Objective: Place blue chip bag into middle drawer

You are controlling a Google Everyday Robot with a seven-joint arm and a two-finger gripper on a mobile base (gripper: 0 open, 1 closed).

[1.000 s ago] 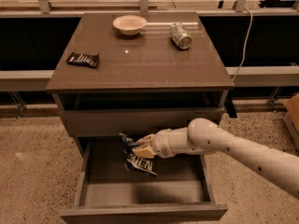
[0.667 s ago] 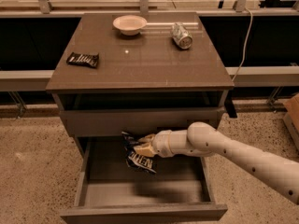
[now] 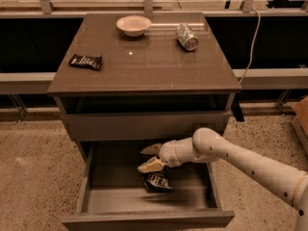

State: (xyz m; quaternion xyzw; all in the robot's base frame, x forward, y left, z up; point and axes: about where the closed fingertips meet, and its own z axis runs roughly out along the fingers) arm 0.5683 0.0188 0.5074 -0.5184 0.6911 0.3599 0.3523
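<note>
Down in the pulled-out middle drawer, the gripper reaches in from the right on its white arm. Its fingers are opening just above the blue chip bag, with nothing between them. The bag is crumpled in the middle of the drawer, can't tell if its bottom touches the floor. On the cabinet top there's a bowl, a silver can on its side, and a black wrapper near the left edge.

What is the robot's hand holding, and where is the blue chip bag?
The gripper holds nothing now; it has let go of the blue chip bag, so the bag is in the open drawer.
</note>
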